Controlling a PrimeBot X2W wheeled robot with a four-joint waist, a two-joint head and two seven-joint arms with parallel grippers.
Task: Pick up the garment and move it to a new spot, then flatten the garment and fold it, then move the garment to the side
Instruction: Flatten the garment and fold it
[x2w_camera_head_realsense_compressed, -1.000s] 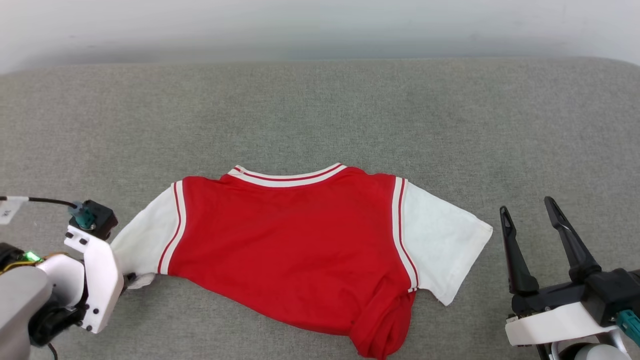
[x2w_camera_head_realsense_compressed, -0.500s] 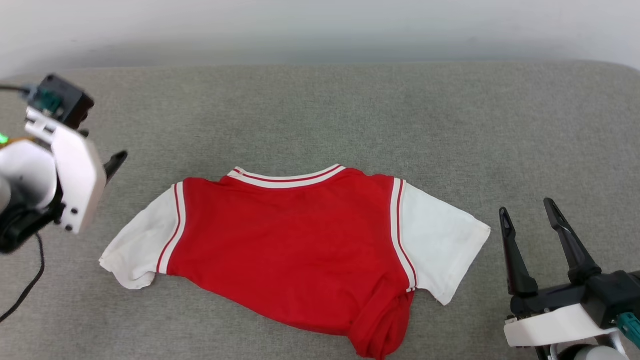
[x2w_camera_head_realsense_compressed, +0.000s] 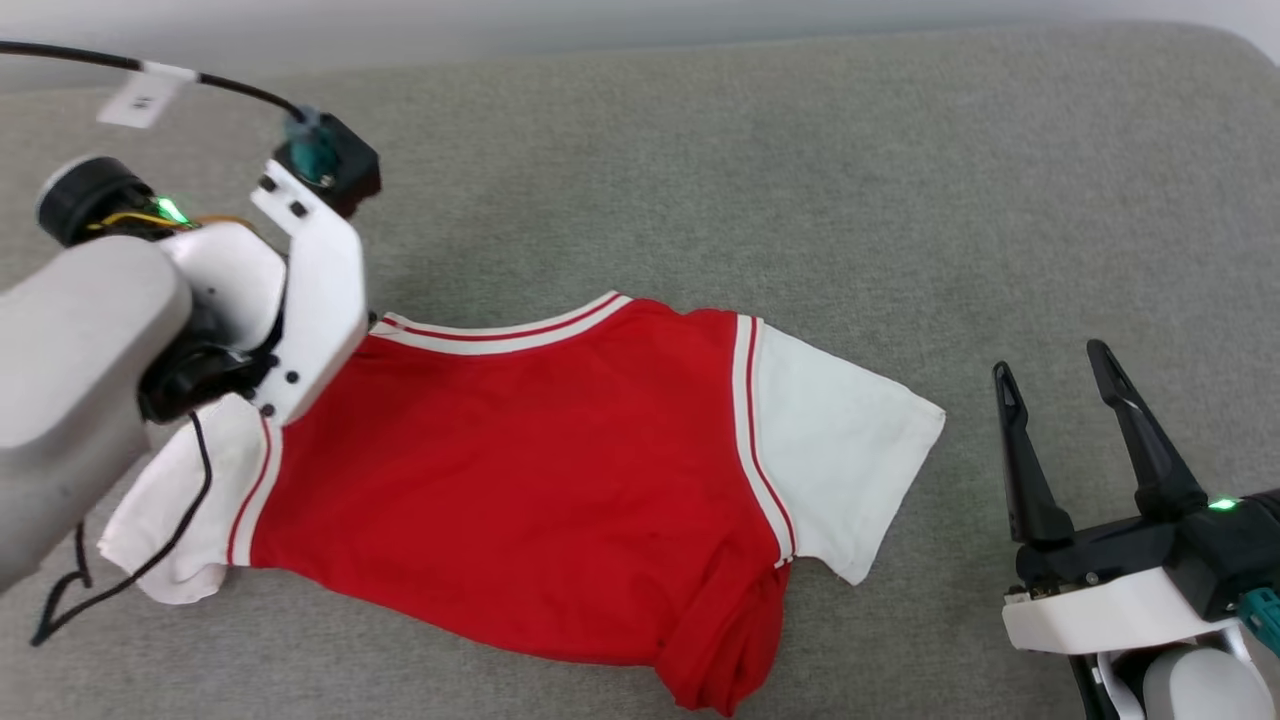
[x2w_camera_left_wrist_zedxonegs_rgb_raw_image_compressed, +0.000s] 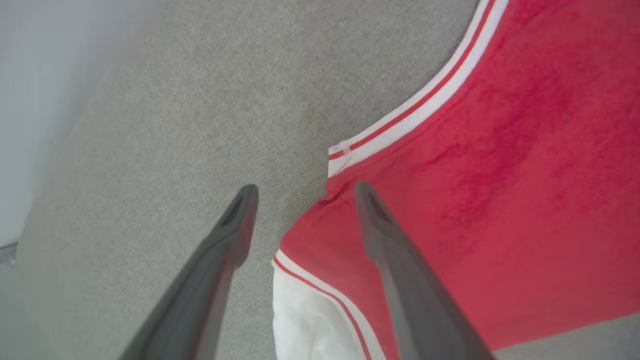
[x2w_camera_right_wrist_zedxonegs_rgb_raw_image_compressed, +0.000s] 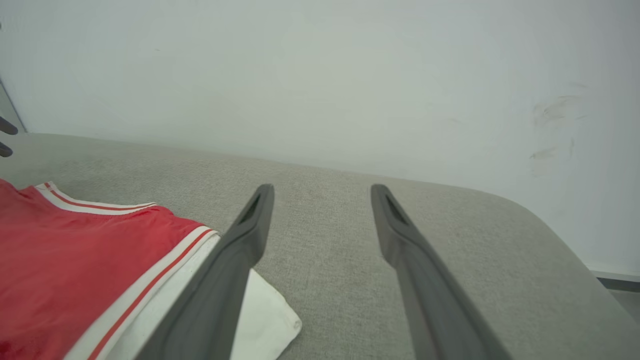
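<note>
My left tool (x2w_camera_left_wrist_zedxonegs_rgb_raw_image_compressed: 305, 189) has its two fingers spread wide with nothing clamped. In its wrist view one finger is over the bare grey table (x2w_camera_head_realsense_compressed: 800, 180) and the other over the red shoulder of the garment (x2w_camera_head_realsense_compressed: 520, 470). The shoulder edge runs up between them, just below the end of the striped collar (x2w_camera_left_wrist_zedxonegs_rgb_raw_image_compressed: 415, 105). I cannot tell whether either fingertip touches the cloth. From the head view the left arm's white wrist bracket (x2w_camera_head_realsense_compressed: 310, 300) covers that shoulder, and its black cable (x2w_camera_head_realsense_compressed: 120, 580) hangs across the white left sleeve (x2w_camera_head_realsense_compressed: 170, 520). The garment lies spread on the table, collar on the far side and sleeves out to left and right. It sits at a slant, with the right sleeve (x2w_camera_head_realsense_compressed: 840, 470) farther from me than the left one. Most of the red body is fairly flat, but the near right corner of the hem (x2w_camera_head_realsense_compressed: 720, 650) is bunched into a folded lump. My right tool (x2w_camera_head_realsense_compressed: 1050, 362) is at the lower right of the head view, fingers pointing away from me, parted and empty. It stands clear of the cloth, beside the right sleeve with a strip of bare table between them. In the right wrist view that sleeve's white corner shows low on the left, partly behind one finger. The pale wall (x2w_camera_right_wrist_zedxonegs_rgb_raw_image_compressed: 350, 75) rises beyond the table's far edge.
</note>
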